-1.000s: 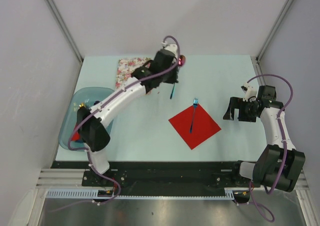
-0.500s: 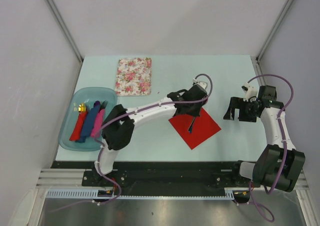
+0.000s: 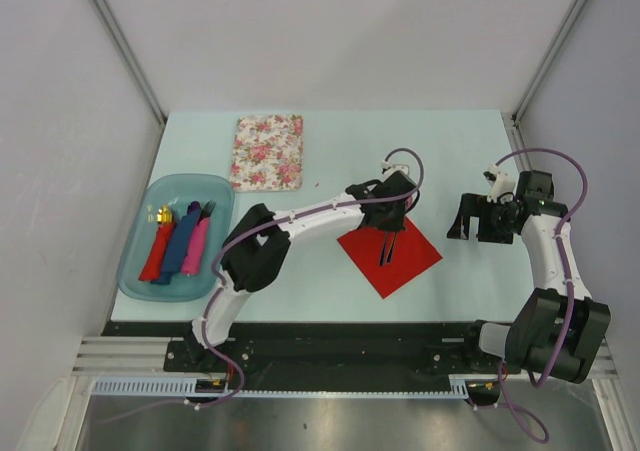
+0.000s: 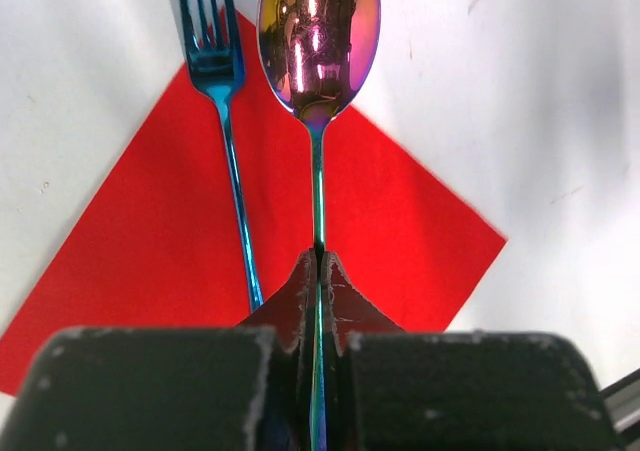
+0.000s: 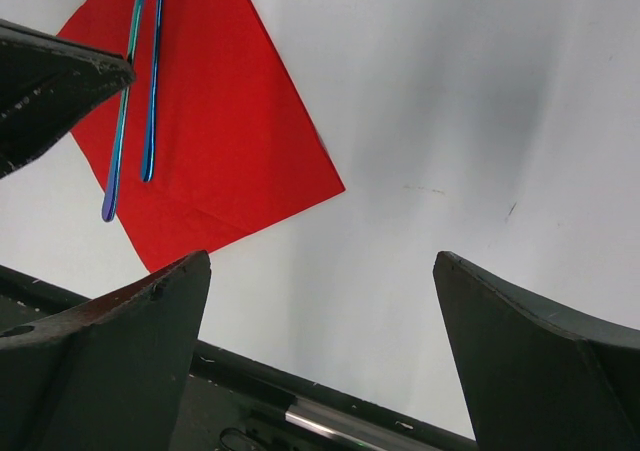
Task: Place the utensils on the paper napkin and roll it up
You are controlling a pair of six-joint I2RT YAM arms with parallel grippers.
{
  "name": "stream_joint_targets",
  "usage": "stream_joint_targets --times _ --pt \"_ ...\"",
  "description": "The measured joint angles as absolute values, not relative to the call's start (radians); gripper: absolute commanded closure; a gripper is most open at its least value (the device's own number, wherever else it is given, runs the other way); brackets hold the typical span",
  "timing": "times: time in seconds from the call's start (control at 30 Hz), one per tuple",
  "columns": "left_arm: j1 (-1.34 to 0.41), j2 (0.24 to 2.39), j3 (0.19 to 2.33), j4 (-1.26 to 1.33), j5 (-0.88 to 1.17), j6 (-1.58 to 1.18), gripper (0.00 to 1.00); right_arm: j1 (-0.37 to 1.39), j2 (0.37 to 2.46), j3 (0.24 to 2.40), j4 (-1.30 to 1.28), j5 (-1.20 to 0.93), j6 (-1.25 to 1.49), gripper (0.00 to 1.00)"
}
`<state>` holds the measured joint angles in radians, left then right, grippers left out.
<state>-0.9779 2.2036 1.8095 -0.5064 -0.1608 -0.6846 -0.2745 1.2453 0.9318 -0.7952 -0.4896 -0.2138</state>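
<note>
The red paper napkin (image 3: 400, 251) lies on the table as a diamond. The blue fork (image 4: 238, 211) lies on it, its tines past the far corner. My left gripper (image 4: 319, 261) is shut on the thin handle of the spoon (image 4: 318, 41), which runs parallel to the fork on its right, with its red-gold head past the napkin's far corner. In the top view my left gripper (image 3: 390, 233) is low over the napkin. The right wrist view shows the spoon (image 5: 120, 131) and the fork (image 5: 152, 101) side by side. My right gripper (image 3: 470, 219) is open and empty, to the right of the napkin.
A floral cloth (image 3: 267, 151) lies at the back left. A blue tray (image 3: 138, 271) at the left holds three rolled napkins, red, blue and pink, and a gold-tipped utensil (image 3: 160, 213). The black table-edge rail (image 5: 300, 391) is near my right gripper.
My left arm has swung from beside the floral cloth to the napkin, carrying the spoon, and lowered it alongside the fork. The right arm has not moved.
</note>
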Motion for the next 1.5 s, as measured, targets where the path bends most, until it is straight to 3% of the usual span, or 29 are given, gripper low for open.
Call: stream_joint_targets --times 1.27,1.37,1.5 --pt "-0.950 2.321 1.854 -0.465 -0.233 -0.804 0.94 -0.279 1.246 0.932 -0.796 -0.498 -0.214 0.00" --pt "-0.950 2.321 1.853 -0.465 -0.233 -0.804 0.91 -0.279 1.246 0.932 -0.796 -0.498 -0.214 0.00" --pt "-0.950 2.321 1.853 -0.465 -0.233 -0.804 0.80 -0.279 1.246 0.932 -0.796 -0.498 -0.214 0.00"
